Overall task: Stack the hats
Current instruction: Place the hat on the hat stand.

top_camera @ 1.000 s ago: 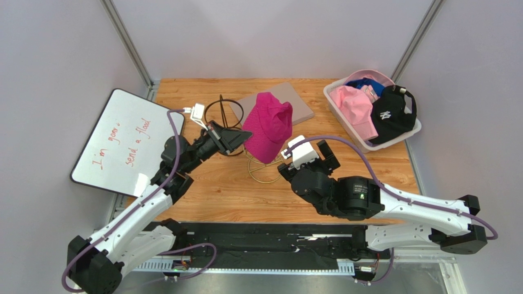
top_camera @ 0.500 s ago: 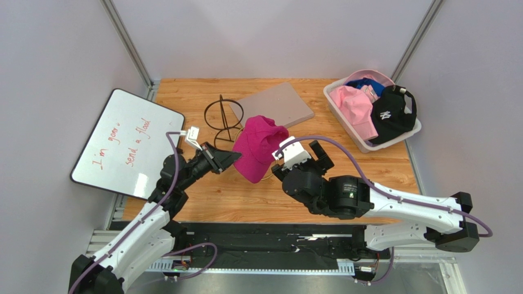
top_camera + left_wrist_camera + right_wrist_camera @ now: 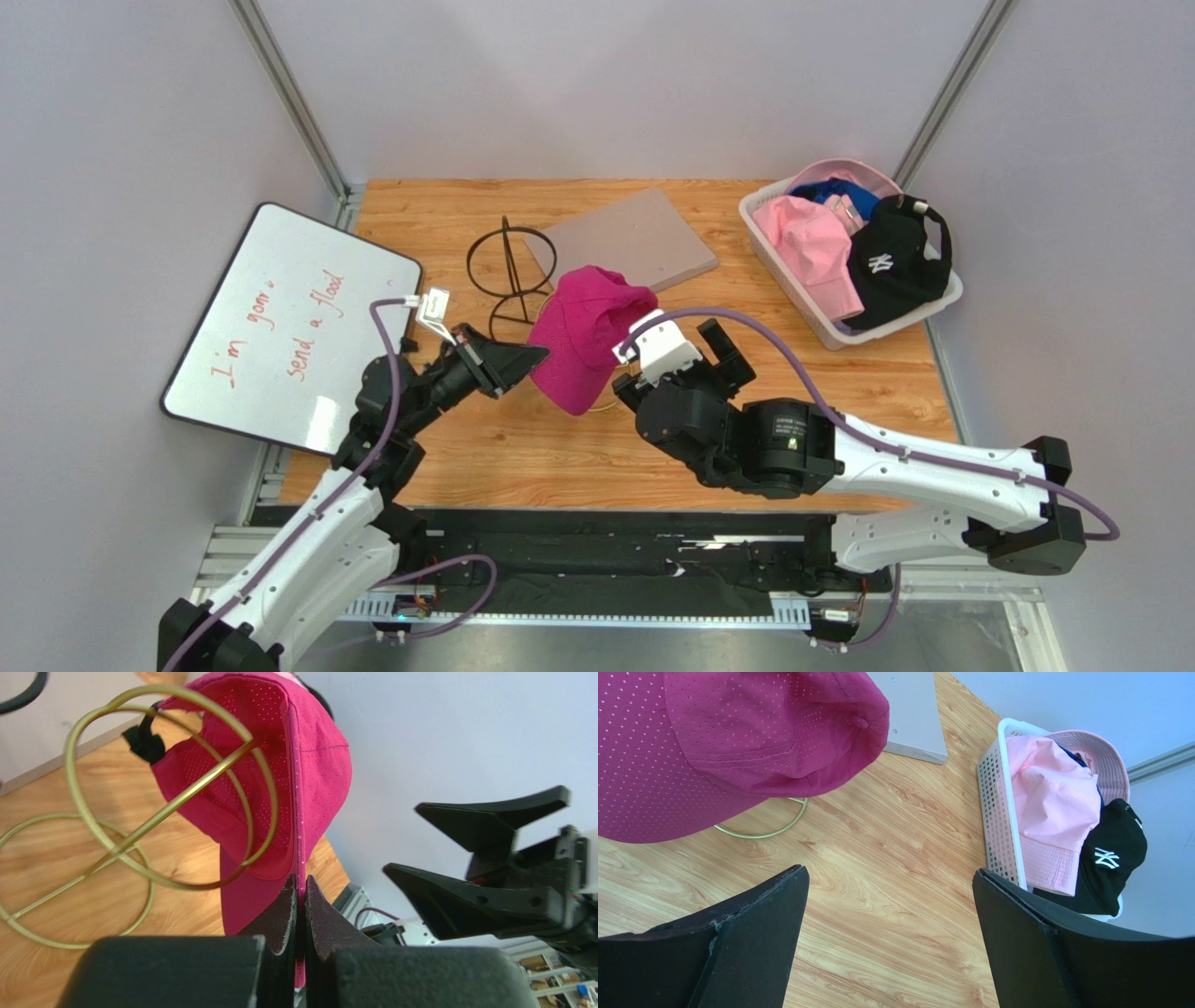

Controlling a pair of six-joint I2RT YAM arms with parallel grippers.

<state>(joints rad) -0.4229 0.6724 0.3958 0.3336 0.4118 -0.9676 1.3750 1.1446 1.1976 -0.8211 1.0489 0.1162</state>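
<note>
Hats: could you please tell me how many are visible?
5: a magenta cap in the left gripper; in the white basket, a pink hat, black cap, blue hat and pale pink brim behind. More may be buried.

From high above and behind both bases, looks down across the whole table (image 3: 561, 445) toward the far wall. From just behind the left gripper (image 3: 300, 882), peers up along the pinched fingers, very near the magenta cap (image 3: 309, 763) at their tips, right gripper (image 3: 407, 840) off to the fingers' right. From the right wrist, looks steeply down between spread fingers: cap beyond the left finger, basket (image 3: 994, 812) beyond the right. Shares the cap with both other views.
</note>
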